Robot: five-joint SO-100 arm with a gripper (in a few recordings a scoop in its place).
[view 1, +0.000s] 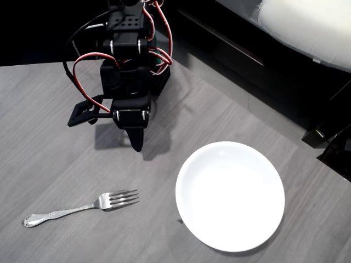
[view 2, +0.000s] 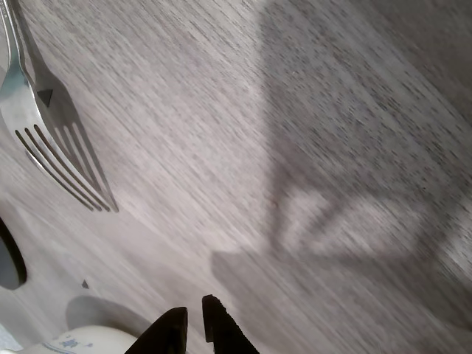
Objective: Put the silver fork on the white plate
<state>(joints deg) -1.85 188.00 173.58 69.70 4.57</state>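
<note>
Pincer (view 1: 137, 143): in the overhead view it hangs from the black arm (view 1: 130, 66) near the 11 o'clock part of the frame, its dark tip pointing down toward 6 o'clock. In the wrist view the pincer (view 2: 195, 318) shows as two dark fingertips (view 2: 171, 328) at the bottom edge, with only a thin sliver of bench between them — nearly closed. Nothing lies between the tips and they hold nothing. Whether the tips touch the bench surface cannot be told from either view; the arm's shadow falls on the bench just below them.

Count of items on the grey wood-grain bench (view 1: 49, 126): one silver fork, one white plate, one arm.

Silver fork (view 1: 82, 208): lies flat on the bench at about 7 o'clock in the overhead view, tines toward 3 o'clock and flared handle end toward 9 o'clock, slightly tilted. It sits at roughly 7 o'clock from the pincer tip, apart from it, with bare bench between. In the wrist view the silver fork (view 2: 29, 118) appears at the 10 o'clock corner, four tines counted, pointing toward 5 o'clock, with its shadow alongside.

White plate (view 1: 230, 195): round and glossy, at about 5 o'clock in the overhead view, to the 3 o'clock side of the fork's tines — near them but not touching. Its surface is bare.

Red wires (view 1: 88, 60) loop along the arm's upper section.
</note>
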